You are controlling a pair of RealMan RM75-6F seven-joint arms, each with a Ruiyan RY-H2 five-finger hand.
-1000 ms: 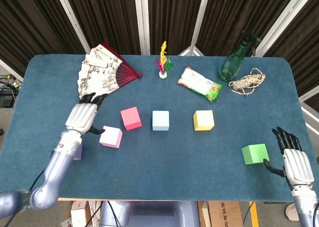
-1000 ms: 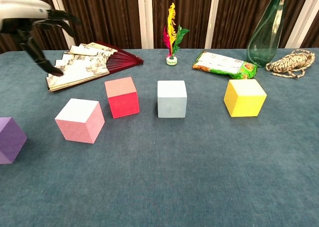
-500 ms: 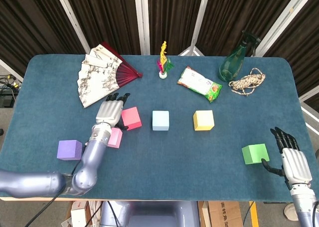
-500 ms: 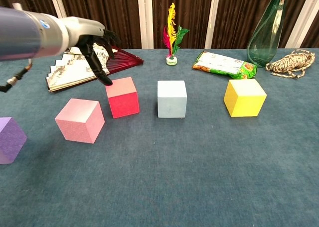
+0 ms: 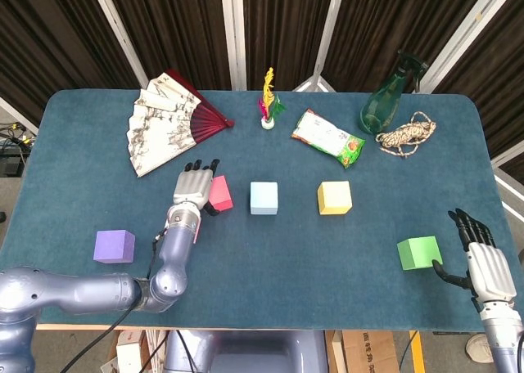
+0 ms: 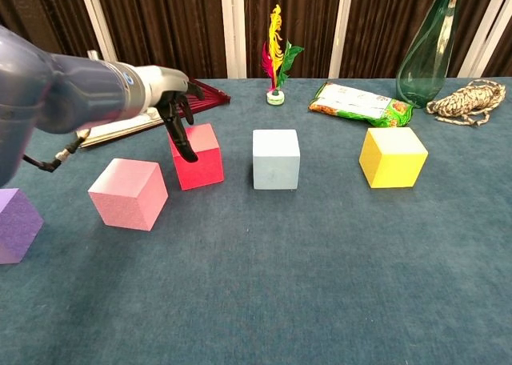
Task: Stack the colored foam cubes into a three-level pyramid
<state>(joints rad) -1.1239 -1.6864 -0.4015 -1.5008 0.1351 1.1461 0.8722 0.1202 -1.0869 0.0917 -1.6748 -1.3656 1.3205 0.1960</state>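
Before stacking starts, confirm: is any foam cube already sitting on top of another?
No: the red foam cube, pale blue foam cube and yellow foam cube each sit separately.

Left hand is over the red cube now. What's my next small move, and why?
Probably lower the left hand and close its fingers around the red cube. The hand hangs open at the cube's top left edge, holding nothing, and no cubes are stacked yet.
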